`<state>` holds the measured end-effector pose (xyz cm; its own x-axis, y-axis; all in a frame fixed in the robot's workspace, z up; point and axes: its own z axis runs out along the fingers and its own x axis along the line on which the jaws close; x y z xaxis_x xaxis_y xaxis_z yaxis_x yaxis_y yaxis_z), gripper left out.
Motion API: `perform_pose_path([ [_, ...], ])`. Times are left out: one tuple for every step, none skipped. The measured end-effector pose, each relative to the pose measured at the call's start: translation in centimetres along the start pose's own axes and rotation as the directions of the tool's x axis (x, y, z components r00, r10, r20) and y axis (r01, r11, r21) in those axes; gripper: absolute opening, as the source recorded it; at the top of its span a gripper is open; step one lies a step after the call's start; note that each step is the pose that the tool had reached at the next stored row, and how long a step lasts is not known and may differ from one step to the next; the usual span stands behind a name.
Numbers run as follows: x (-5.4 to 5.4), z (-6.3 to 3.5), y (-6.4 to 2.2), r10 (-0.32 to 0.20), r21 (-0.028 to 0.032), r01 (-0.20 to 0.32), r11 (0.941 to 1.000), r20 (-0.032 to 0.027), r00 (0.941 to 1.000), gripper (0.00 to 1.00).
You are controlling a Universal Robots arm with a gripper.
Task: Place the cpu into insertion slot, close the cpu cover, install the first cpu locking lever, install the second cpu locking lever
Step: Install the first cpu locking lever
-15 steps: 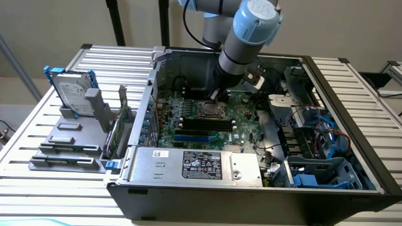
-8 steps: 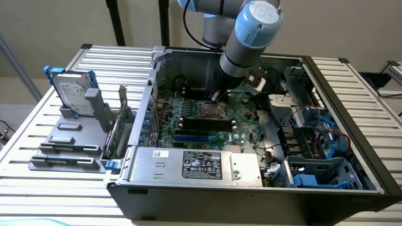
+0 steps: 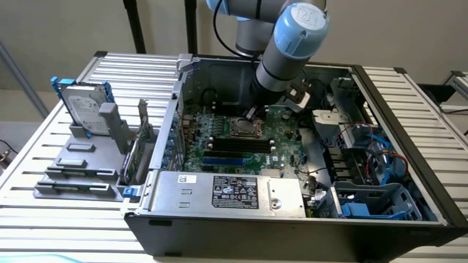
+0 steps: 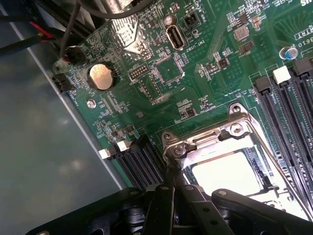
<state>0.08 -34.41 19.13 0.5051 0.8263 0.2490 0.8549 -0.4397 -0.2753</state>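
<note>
Green circuit board, the motherboard [image 4: 161, 73], is lying flat inside an open black computer case [image 3: 409, 164], its surface crowded with small chips and fine printed lettering. One round, shiny coin battery [image 4: 101, 76] is sitting on it near the board's edge. Long black memory slots [image 4: 288, 117] are running in parallel rows just beside the socket.

At the board's middle, the cpu cover [image 4: 230, 134], a silvery stamped-metal frame with a square window, is lying down over the insertion slot [image 3: 244, 127]. Through that window the cpu [image 4: 227, 172] is showing as a pale, smooth, glossy square, seated in the slot. A thin metal lever [image 4: 286, 182] is running along one side of the frame.

One arm [image 3: 292, 49], grey tube with pale blue rounded joint caps, is reaching steeply down into the case from above. Its gripper [image 4: 177, 182] is hanging right at a corner of the cover, by a screw-headed hinge. The black fingers [image 4: 161, 205] are pressed fully together, with nothing seen clamped between them; the tip is touching or just above the frame's corner, and I cannot tell which.

In the exterior view, one grey labelled power supply box [image 3: 227, 192] is sitting at the case's near edge. On the ribbed metal tabletop [image 3: 44, 219], at the exterior view's left, one hard drive [image 3: 83, 107] is standing tilted in a grey rack.
</note>
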Motion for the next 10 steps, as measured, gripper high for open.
perform_pose_path([
  [0.0, -0.10, -0.01, 0.000, 0.0014, 0.000, 1.0000, -0.0022, 1.0000, 0.11],
  [0.0, -0.30, -0.05, -0.001, 0.0033, 0.001, 1.0000, -0.0054, 1.0000, 0.11],
  [0.0, -0.50, -0.11, -0.001, 0.0052, 0.001, 1.0000, -0.0089, 1.0000, 0.11],
  [0.0, -0.70, -0.19, -0.002, 0.0071, 0.002, 1.0000, -0.0120, 0.9999, 0.11],
  [-0.1, -0.85, -0.31, -0.002, 0.0089, 0.002, 1.0000, -0.0150, 0.9999, 0.11],
  [-0.2, -0.96, -0.46, -0.002, 0.0104, 0.003, 0.9999, -0.0176, 0.9998, 0.11],
  [-0.4, -1.04, -0.66, -0.003, 0.0116, 0.003, 0.9999, -0.0196, 0.9998, 0.11],
  [-0.6, -1.12, -0.91, -0.003, 0.0127, 0.003, 0.9999, -0.0214, 0.9998, 0.11],
  [-0.8, -1.19, -1.16, -0.003, 0.0138, 0.004, 0.9999, -0.0235, 0.9997, 0.11],
  [-1.0, -1.23, -1.34, -0.003, 0.0150, 0.004, 0.9999, -0.0255, 0.9997, 0.11],
])
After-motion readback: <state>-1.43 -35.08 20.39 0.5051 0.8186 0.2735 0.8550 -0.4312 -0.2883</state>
